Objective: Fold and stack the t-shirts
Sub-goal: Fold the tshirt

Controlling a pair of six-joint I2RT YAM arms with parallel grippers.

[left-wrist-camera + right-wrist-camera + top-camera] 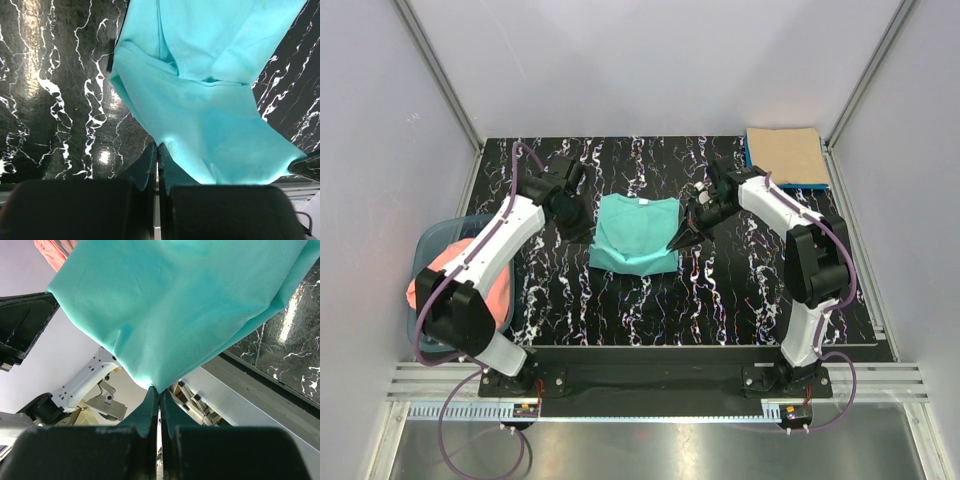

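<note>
A turquoise-green t-shirt [635,232] is partly folded in the middle of the black marbled table [740,290], stretched between both grippers. My left gripper [582,232] is shut on its left edge; in the left wrist view the cloth [210,100] runs straight into the closed fingertips of that gripper [159,149]. My right gripper [680,240] is shut on the right lower corner, and in the right wrist view the shirt [170,305] hangs lifted from the gripper's pinched tips [159,391]. A salmon pink t-shirt [465,285] lies in the basket. A tan-beige t-shirt [783,152] sits folded on a blue one [795,183] at the back right corner.
A blue-grey plastic basket [432,238] stands off the table's left edge beside the left arm. Grey walls with metal rails close in the back and sides. The folded stack fills the far right corner.
</note>
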